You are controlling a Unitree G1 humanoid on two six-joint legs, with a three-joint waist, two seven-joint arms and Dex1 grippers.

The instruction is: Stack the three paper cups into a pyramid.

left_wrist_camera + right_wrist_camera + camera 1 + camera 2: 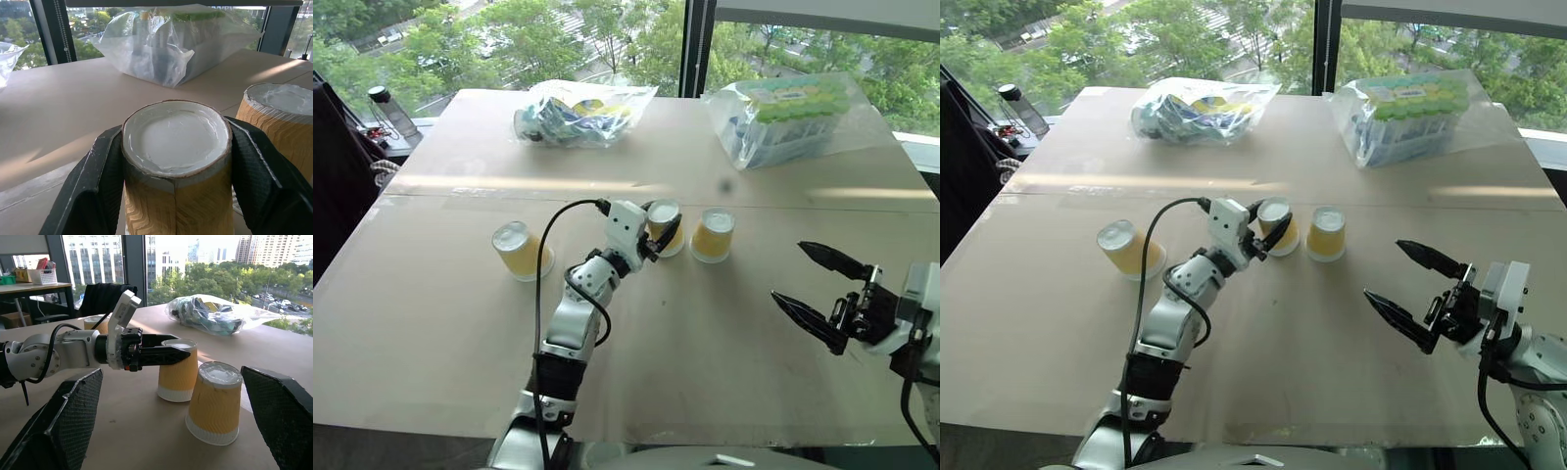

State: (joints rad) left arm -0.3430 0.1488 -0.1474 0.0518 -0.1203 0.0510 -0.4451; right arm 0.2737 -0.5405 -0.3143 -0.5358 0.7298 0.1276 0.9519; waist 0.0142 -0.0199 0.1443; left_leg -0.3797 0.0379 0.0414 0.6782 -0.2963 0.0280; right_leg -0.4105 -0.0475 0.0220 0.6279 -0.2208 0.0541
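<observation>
Three yellow-orange paper cups stand upside down on the tan table (450, 323), white bases up. My left gripper (658, 227) is shut on the middle cup (664, 212), one black finger on each side of its upper part, as the left wrist view shows close up (176, 147). I cannot tell whether that cup's rim rests on the table. The right cup (713, 235) stands just beside it, a small gap apart. The left cup (521, 251) stands alone, farther off beyond my left arm. My right gripper (815, 282) hovers open and empty to the right of the cups.
Two clear plastic bags of packaged goods lie at the far side of the table, one at the left (582, 111) and one at the right (788, 117). A dark-capped bottle (391, 110) stands beyond the table's far left corner. Windows run behind the table.
</observation>
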